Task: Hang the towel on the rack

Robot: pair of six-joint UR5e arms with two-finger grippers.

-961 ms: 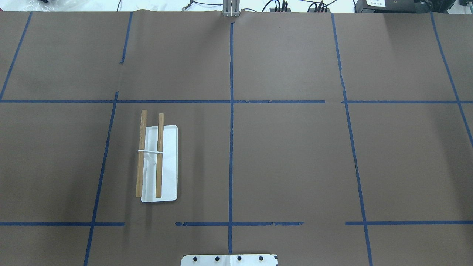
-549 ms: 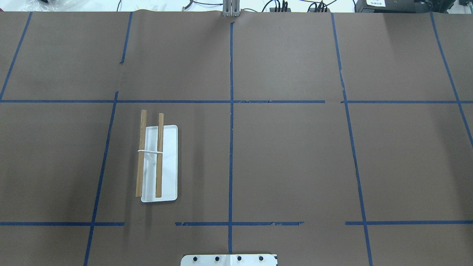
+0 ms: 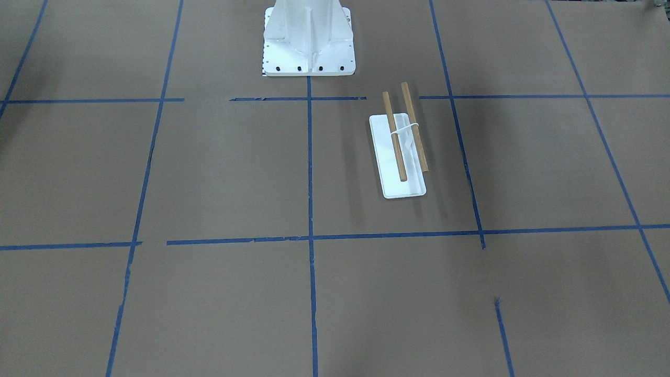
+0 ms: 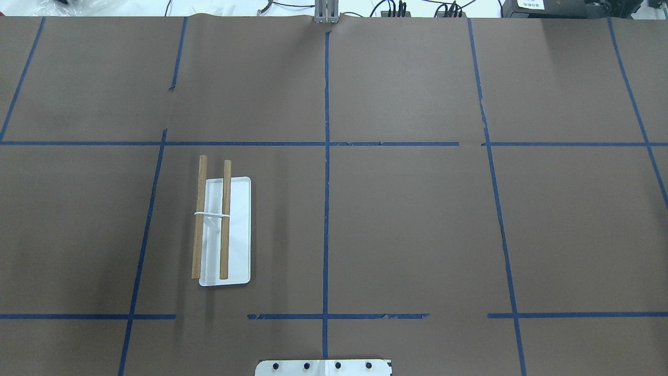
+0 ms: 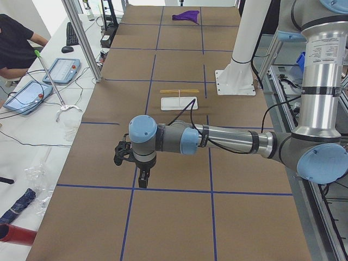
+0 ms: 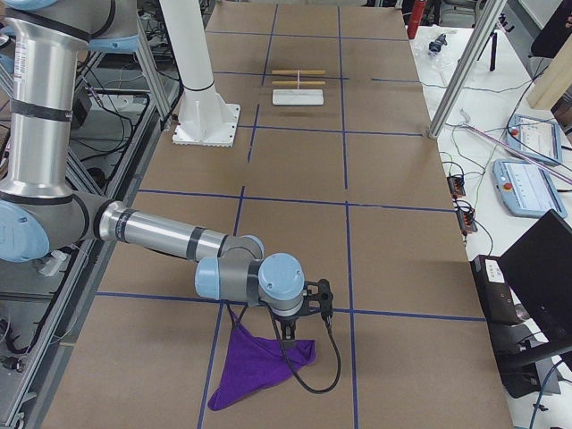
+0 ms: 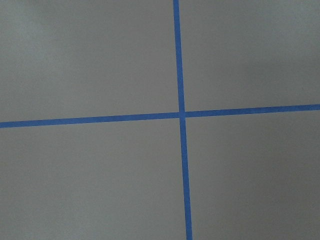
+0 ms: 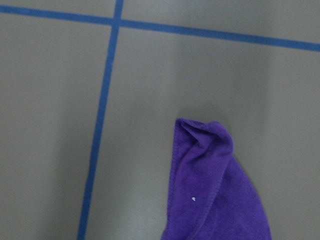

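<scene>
You've got one towel point(image 6: 255, 365), one rack point(image 4: 240, 235) carrying two wooden dowels point(image 4: 225, 245), one white pedestal point(image 3: 309, 42) and two robot arms, left arm point(image 5: 228, 140) plus right arm point(image 6: 161, 234), at your bench point(image 4: 417, 235)

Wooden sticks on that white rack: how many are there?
2. One wooden dowel runs just outside the left edge of the rack; the other dowel lies parallel, over its white base. A thin white strip crosses both.

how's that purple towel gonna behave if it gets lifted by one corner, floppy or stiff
Probably floppy: the towel lies crumpled in soft folds in the right wrist view, so it would likely sag and drape. It looks thin, so likely light for its size. Its fuzzy surface probably won't slip, though a shallow pinch might grab one layer only.
</scene>
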